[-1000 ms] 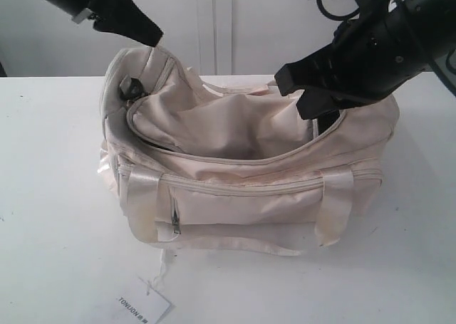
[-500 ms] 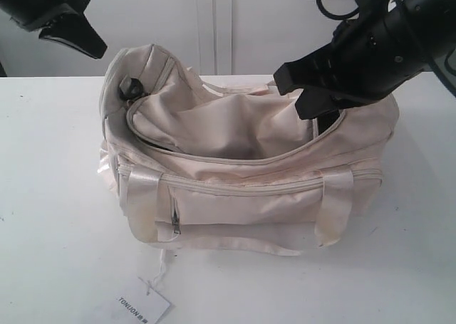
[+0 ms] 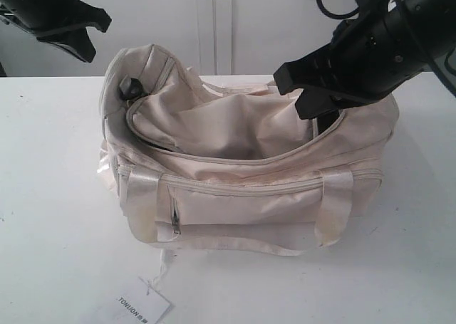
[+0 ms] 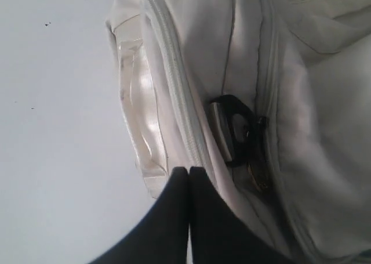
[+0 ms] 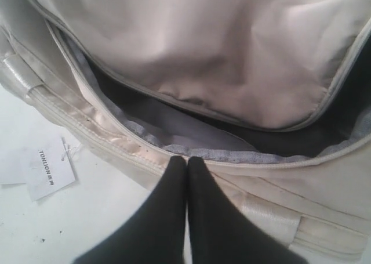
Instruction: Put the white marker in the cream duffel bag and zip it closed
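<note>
Looking at the wrist views, you have the left gripper [image 4: 188, 171] and right gripper [image 5: 186, 159] both pinched shut, holding nothing; the white marker is not visible, maybe inside the cream duffel bag [image 3: 242, 196]; its top zip [image 5: 203, 154] gapes, so pulling without a real hold may only drag fabric.

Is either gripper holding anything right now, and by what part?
Nothing visibly. The left gripper is shut, clear of the bag; the right gripper is shut at its open rim, with nothing seen in it.
</note>
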